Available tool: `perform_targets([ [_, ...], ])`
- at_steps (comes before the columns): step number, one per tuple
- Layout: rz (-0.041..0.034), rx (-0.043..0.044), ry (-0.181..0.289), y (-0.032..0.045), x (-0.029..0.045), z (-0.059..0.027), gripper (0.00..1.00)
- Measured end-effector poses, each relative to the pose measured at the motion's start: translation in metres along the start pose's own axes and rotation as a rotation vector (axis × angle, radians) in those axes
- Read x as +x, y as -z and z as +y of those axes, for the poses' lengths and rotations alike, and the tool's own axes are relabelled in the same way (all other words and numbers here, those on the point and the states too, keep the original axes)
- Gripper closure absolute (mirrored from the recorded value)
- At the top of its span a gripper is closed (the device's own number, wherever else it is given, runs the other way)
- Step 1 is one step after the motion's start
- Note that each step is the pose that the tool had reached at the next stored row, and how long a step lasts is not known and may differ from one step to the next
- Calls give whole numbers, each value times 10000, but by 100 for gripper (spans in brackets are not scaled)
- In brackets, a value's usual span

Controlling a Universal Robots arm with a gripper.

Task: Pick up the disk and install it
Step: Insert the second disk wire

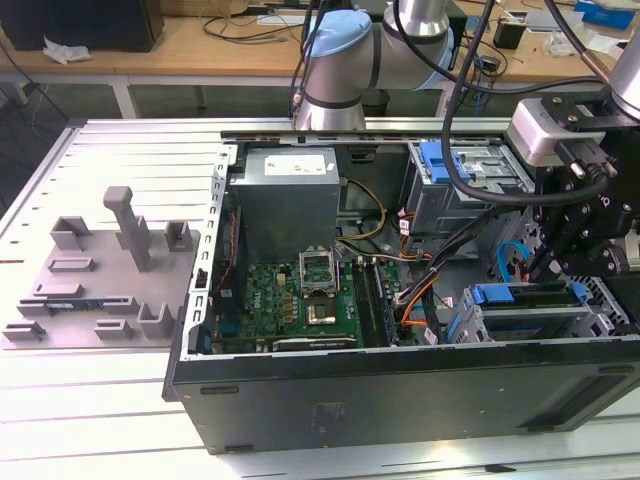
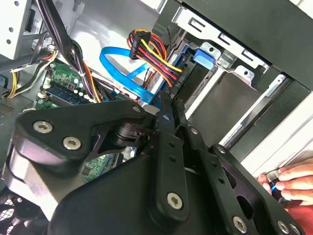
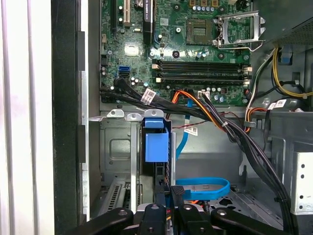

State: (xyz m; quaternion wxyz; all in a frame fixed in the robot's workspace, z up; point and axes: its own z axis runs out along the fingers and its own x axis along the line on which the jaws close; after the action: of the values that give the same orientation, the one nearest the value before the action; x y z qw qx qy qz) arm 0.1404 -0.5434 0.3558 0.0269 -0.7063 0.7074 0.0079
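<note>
Exterior view: gripper [image 1: 590, 225] hangs over the case's drive bay [image 1: 530, 320], above the blue-framed disk [image 1: 520, 296]; its jaws are nearly closed.

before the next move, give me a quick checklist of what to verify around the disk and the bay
1. Disk in the drive bay: ok, its blue carrier stands in the slot.
2. Disk pushed fully home: cannot tell.
3. Gripper lined up with the disk: ok, it sits right at the disk's near edge.
4. Gripper's hold on the disk: cannot tell.
5. Blue cable clear of the gripper: not ok, it loops close beside it.
6. People clear of the case: not ok, a hand shows at the case edge in the second wrist view.
</note>
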Motion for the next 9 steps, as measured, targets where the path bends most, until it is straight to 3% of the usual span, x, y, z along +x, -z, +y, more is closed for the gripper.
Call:
perform_targets([
  [9, -11, 0, 0, -12, 2, -6, 84],
])
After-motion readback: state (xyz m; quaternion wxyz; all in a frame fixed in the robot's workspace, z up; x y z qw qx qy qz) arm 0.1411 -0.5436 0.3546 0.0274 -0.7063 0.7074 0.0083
